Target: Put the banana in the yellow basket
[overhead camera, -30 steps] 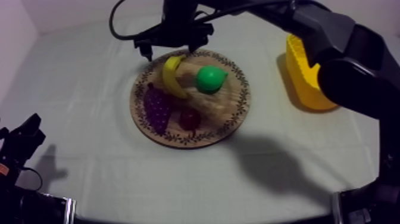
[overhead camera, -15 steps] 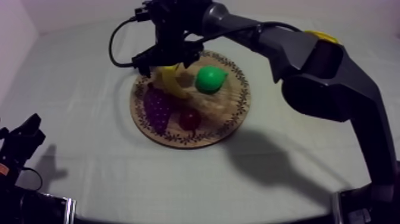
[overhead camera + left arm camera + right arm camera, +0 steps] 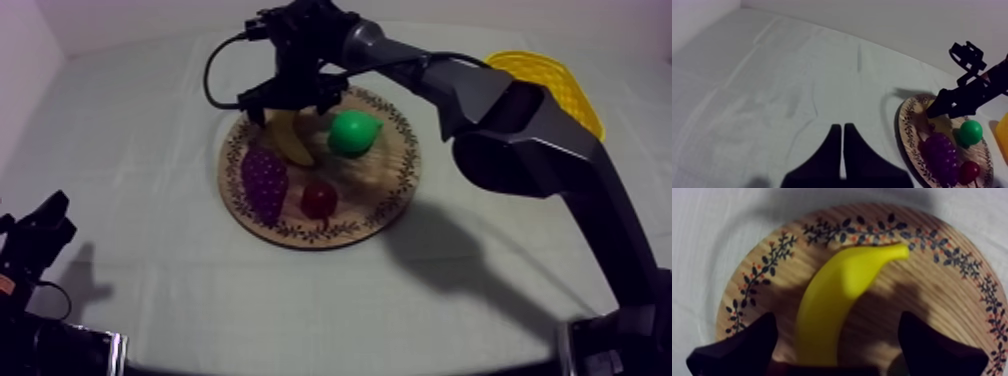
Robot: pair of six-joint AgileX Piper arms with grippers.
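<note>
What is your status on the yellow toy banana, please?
Right gripper open, straddling banana. Left gripper shut, parked. Banana on round wooden board. Green pear alongside.

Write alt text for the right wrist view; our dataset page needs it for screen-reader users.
The open right gripper straddles a yellow banana lying on the round wooden board, one black finger at each side. The board's patterned rim meets grey-white cloth beyond.

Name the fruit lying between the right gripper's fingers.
The banana: the right gripper's open fingers straddle it; the pear, grapes and small red fruit lie outside them.
</note>
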